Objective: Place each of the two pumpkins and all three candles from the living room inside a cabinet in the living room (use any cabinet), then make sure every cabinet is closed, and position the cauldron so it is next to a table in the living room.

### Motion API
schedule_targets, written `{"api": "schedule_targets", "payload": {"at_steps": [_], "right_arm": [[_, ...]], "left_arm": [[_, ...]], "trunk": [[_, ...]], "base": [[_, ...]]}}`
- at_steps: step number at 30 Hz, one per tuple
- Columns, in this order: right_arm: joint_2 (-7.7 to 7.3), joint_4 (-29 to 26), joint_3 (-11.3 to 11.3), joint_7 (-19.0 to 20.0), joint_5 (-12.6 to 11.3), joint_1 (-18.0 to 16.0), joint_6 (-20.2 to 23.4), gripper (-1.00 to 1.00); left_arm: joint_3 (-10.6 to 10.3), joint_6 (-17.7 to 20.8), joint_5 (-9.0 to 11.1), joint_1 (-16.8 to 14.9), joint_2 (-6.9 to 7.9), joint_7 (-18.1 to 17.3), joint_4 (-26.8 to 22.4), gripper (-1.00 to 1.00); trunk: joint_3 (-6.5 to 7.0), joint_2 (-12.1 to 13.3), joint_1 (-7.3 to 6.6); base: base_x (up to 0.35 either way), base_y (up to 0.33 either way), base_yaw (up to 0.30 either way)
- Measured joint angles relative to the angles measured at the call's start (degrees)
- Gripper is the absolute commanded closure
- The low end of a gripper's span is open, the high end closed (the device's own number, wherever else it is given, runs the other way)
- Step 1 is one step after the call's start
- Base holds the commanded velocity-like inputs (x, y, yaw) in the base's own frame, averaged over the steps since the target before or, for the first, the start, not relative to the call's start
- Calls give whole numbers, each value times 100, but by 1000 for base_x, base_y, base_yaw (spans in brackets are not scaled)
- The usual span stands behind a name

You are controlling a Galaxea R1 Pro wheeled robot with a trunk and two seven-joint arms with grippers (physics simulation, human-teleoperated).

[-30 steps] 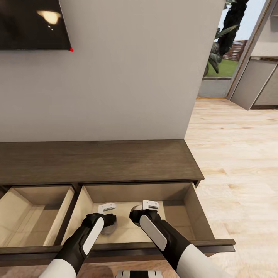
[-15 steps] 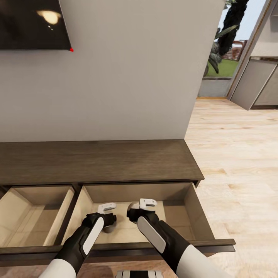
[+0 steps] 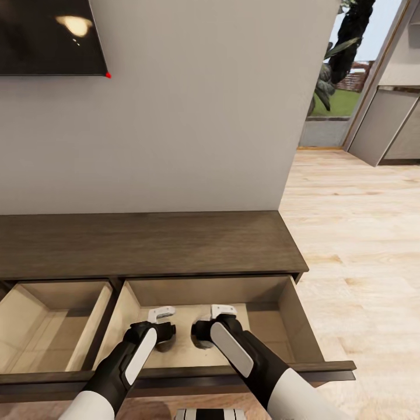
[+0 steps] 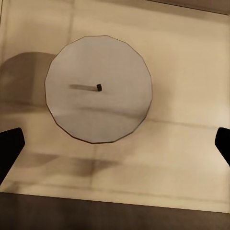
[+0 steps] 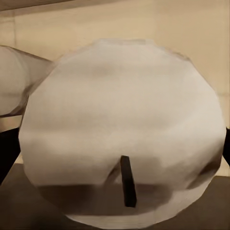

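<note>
The dark brown cabinet [image 3: 146, 245] has two drawers pulled out, pale beige inside. Both arms reach down into the right drawer [image 3: 291, 315]. In the left wrist view one off-white candle [image 4: 98, 88] stands upright on the drawer floor, its wick showing. My left gripper [image 3: 162, 333] hovers above it, open, its dark fingertips [image 4: 9, 148] wide apart and off the candle. My right gripper [image 3: 203, 335] is open around a second candle [image 5: 122, 129], which sits close between its fingers; the first candle [image 5: 17, 79] shows beside it. The pumpkins and the cauldron are out of view.
The left drawer [image 3: 52, 326] stands open beside the right one. A dark TV screen [image 3: 46, 35] hangs on the grey wall above. Light wood floor [image 3: 361, 233] runs to the right toward grey kitchen units [image 3: 391, 122] and a doorway with plants [image 3: 335, 87].
My right gripper with its candle has sunk lower and a little to the left into the right drawer. The left arm has stayed put.
</note>
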Motion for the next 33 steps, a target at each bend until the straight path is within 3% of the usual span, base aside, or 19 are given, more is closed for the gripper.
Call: {"api": "schedule_targets", "payload": {"at_steps": [25,33], "right_arm": [[-43,-84,-19,-7,25,0,-8,-100],[-48,-84,-19,-3,25,0,-15,-100]], "left_arm": [[0,2,0,0,0,-8,0,-100],[0,29,0,0,0,-9,0,-100]], "trunk": [[0,0,0],[177,10,-21]], "base": [[0,0,0],[0,0,0]]}}
